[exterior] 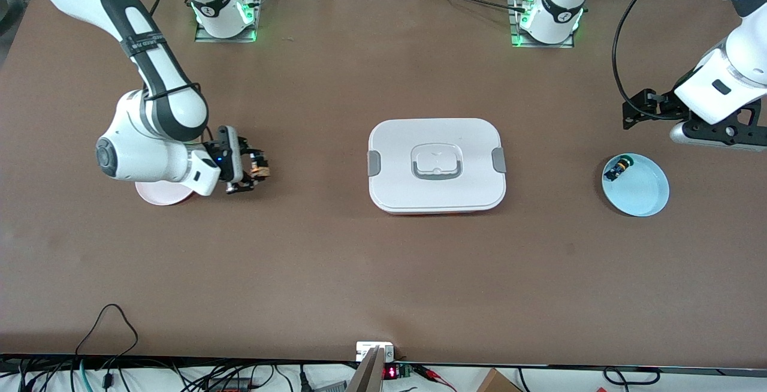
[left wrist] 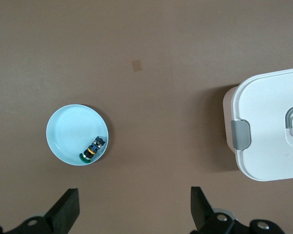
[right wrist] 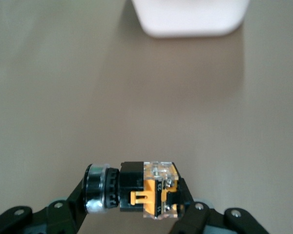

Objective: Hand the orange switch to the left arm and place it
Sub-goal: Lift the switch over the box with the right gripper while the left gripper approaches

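The right gripper (exterior: 256,173) pinched the orange switch (right wrist: 136,191) across its stiff, light body (likely slippery) above table beside the pink plate (exterior: 157,193); the left gripper (left wrist: 132,207) waited, fingers spread, over the blue plate (exterior: 636,185)

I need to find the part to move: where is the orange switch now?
The orange switch is held in the shut right gripper, above the table beside the pink plate, toward the right arm's end.

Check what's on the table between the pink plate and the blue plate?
Only the box, about midway between the pink plate and the blue plate; the rest is bare tabletop, per the front view.
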Tool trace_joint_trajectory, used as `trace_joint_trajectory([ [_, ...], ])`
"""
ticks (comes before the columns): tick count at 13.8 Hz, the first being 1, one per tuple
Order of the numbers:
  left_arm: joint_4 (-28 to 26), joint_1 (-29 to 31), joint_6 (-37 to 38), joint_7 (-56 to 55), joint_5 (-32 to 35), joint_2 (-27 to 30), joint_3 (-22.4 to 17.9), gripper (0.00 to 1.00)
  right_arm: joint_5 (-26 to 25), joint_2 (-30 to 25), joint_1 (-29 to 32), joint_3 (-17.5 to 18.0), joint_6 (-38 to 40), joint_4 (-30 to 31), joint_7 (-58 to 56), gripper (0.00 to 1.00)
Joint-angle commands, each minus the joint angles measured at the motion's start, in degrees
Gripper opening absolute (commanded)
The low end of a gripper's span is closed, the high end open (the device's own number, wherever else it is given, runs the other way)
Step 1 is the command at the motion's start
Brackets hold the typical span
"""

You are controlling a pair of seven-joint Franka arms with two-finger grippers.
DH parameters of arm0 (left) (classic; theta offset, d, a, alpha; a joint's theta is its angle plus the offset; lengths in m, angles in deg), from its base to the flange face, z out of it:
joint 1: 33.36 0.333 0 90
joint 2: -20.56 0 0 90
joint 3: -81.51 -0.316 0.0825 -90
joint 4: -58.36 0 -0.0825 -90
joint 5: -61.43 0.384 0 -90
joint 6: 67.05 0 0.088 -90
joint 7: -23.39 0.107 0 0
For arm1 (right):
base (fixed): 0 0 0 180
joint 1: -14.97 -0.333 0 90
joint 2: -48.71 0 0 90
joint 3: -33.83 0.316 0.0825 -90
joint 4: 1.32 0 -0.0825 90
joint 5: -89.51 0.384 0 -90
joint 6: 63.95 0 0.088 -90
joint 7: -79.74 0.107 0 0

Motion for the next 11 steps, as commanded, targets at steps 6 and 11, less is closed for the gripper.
trace_joint_trajectory([
  [6,1.6,-1.1,3.5,0.1,-5.4,-2.5,0.2,1.00,26.0,1.4,-5.5,8.4,0.7,-8.7,7.5,0.00],
  [11,1.6,-0.3,4.0,0.0,-20.8,-5.5,0.1,1.00,45.1,3.5,-12.6,8.3,-3.1,-13.5,6.2,0.00],
])
